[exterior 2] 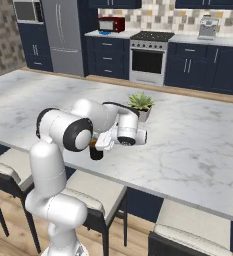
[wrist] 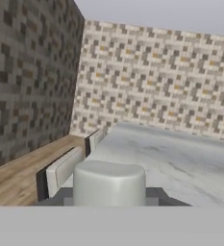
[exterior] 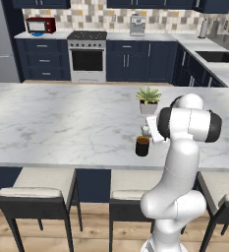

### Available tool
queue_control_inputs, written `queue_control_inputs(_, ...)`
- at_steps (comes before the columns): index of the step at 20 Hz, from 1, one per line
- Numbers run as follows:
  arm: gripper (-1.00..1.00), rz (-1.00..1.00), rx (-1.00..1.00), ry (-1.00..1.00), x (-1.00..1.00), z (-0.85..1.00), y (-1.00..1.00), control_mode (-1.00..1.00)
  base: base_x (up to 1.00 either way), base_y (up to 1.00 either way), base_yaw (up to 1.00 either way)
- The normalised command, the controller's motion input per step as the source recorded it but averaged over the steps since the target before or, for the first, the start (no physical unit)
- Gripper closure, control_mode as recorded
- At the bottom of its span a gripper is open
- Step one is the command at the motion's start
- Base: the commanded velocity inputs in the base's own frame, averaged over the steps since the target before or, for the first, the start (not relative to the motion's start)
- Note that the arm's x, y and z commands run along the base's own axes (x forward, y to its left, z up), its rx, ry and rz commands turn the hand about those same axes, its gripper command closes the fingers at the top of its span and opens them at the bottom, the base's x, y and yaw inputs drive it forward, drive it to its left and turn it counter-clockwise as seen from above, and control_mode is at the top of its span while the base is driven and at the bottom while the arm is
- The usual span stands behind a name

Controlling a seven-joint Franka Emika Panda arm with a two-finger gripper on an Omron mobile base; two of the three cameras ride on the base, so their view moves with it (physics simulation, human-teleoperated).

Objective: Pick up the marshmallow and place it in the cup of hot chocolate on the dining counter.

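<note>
The marshmallow (wrist: 108, 184), a pale rounded lump, sits between my gripper's (wrist: 108, 201) two dark fingertips, which are shut on it. In the left base view the gripper (exterior: 147, 131) is held sideways just above the cup of hot chocolate (exterior: 142, 146), a small dark cup with a brown top near the front edge of the dining counter (exterior: 62, 123). In the right base view the arm covers a little of the cup (exterior 2: 96, 152), and the hand (exterior 2: 104, 142) is right above it.
A potted green plant (exterior: 148, 100) stands on the counter just behind the cup. Stools (exterior: 37, 189) line the counter's near side. The back wall holds a stove (exterior: 87, 56), a red microwave (exterior: 41, 24) and a sink (exterior: 216, 56).
</note>
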Motion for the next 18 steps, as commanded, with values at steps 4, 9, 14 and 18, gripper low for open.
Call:
queue_control_inputs(4, 1.0, 0.0, 0.0, 0.0, 0.0, -0.08, 0.0, -1.0, 0.0, 0.0, 0.0)
queue_control_inputs(9, 1.0, 0.0, 0.0, 0.0, -0.07, 0.0, -0.01, -1.0, 0.0, 0.0, 0.0)
queue_control_inputs(14, 1.0, 0.0, 0.0, 0.0, -0.07, -0.08, 0.0, -1.0, 0.0, 0.0, 0.0)
queue_control_inputs(18, 1.0, 0.0, 0.0, 0.0, -0.17, -0.01, 0.0, -1.0, 0.0, 0.0, 0.0)
